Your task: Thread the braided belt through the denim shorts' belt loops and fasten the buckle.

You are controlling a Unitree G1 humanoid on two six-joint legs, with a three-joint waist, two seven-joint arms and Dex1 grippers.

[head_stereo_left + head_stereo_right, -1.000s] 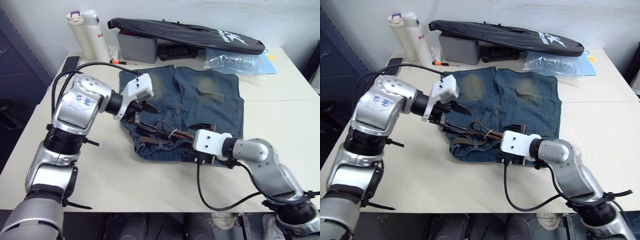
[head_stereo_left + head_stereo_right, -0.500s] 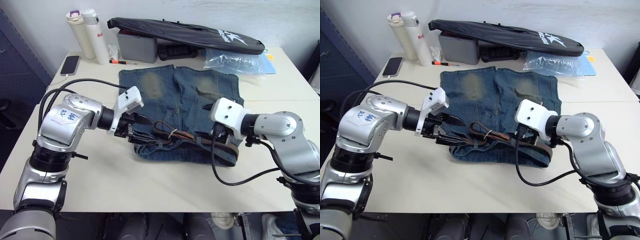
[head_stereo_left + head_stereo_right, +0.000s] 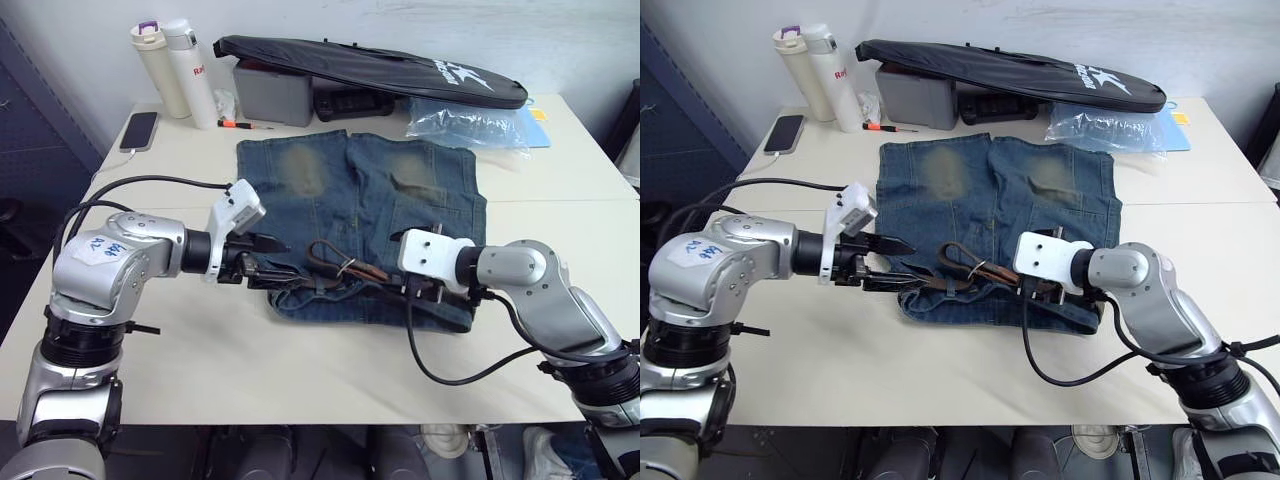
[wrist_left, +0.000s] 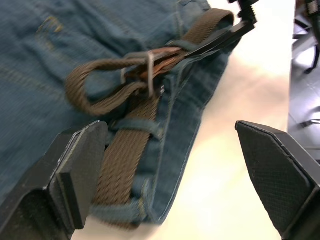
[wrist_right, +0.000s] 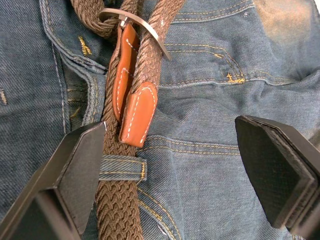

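Already the braided belt (image 5: 116, 200) runs along the waistband of the denim shorts (image 3: 400, 200), which lie flat near the middle of the table (image 3: 300, 370) with the waistband toward its front edge. The belt passes under at least two belt loops (image 5: 122, 168), and its tan leather tip has gone through the buckle (image 5: 135, 25), leaving a slack loop of strap standing up beside it.

Compared with half a second ago, the right gripper (image 5: 170, 165) has moved in from the right end of the waistband to sit low over the belt, just right of the buckle. The left gripper (image 3: 262, 262) has drawn back slightly toward the table's left edge and now sits at the left end of the waistband. Both sets of jaws stand spread wide with nothing between them. That suggests the fastening step is largely done and both arms have let go, though the belt may need snugging.

Whether the prong actually sits in the weave is hard to make out, since the strap covers it. The right arm's housing hides the belt's right-hand stretch in the head views, so how many loops it passes there cannot be told. The far left end of the belt is also partly covered by the left gripper's fingers (image 4: 80, 175).
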